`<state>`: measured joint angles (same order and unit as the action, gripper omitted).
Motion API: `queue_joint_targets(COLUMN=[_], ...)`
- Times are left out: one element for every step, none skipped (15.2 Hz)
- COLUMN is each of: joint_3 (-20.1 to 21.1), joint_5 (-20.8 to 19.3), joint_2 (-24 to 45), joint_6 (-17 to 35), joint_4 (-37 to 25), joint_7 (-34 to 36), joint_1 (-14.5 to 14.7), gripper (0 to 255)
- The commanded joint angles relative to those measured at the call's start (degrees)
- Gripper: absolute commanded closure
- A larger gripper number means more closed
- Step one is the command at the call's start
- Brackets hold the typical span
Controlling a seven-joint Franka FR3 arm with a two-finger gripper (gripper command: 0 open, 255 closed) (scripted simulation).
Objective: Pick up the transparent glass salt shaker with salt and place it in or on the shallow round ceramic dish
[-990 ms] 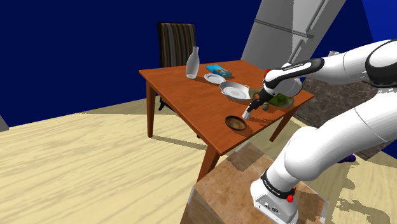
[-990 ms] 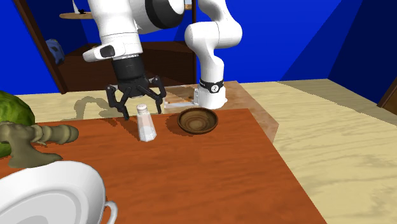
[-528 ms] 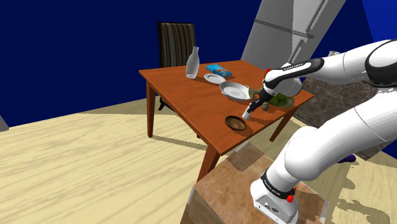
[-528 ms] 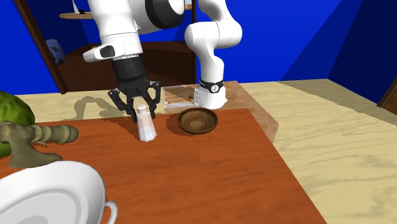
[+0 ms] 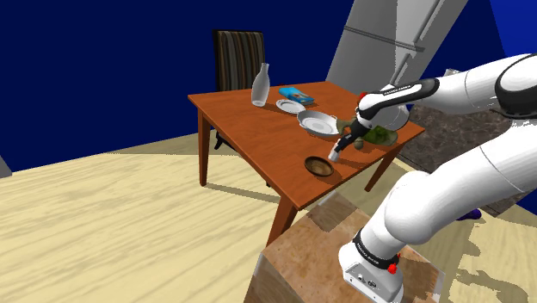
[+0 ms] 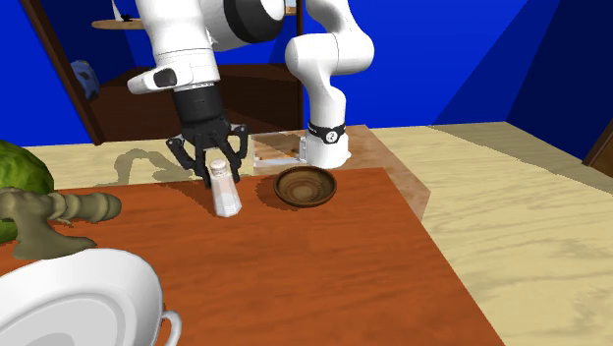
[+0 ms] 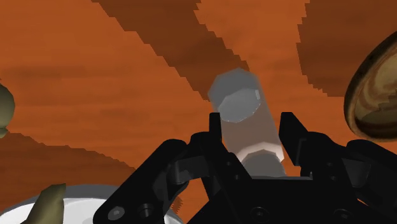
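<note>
My claw [image 6: 218, 163] pinches the salt shaker [image 6: 227, 195] near its cap, fingers on opposite sides for a steady lift; shaker stands on the surface [image 6: 295, 265], left-centre of the second exterior view, just beside the brown dish [image 6: 306, 186]; vs 1 s ago, claw was spread wide, shaker hasn't shifted.

The white arm [image 5: 469, 86] is extended up from its stand and bent forward, the wrist angled downward. The end effector [image 6: 220, 165] is pointed down, its black fingers [image 7: 294, 137] pressed against both sides of the salt shaker [image 6: 227, 199].
</note>
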<state>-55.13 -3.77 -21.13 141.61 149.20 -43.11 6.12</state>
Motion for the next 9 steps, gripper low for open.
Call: queue_joint_targets(joint_3=[1.1, 1.8, 2.4, 3.1, 3.7, 4.2, 4.8, 5.3, 5.8], joint_5=[-0.8, -1.3, -1.8, -2.1, -2.5, -2.8, -3.1, -3.4, -3.6], joint_2=[-1.0, -1.7, -2.3, -2.9, -3.5, -4.1, -4.6, -5.1, -5.7], joint_6=[-1.4, -2.3, -3.2, -4.1, -5.0, -5.9, -6.7, -7.6, -8.5], joint_4=[-0.4, -0.7, -1.0, -1.4, -1.7, -2.1, -2.5, -2.9, -3.3], joint_7=[0.9, 1.5, 2.0, 2.4, 2.9, 3.3, 3.7, 4.1, 4.5], joint_1=[-0.9, -1.5, -2.0, -2.5, -2.9, -3.3, -3.7, -4.0, -4.3], gripper=[255, 255, 255, 255, 255, 255, 255, 255, 255])
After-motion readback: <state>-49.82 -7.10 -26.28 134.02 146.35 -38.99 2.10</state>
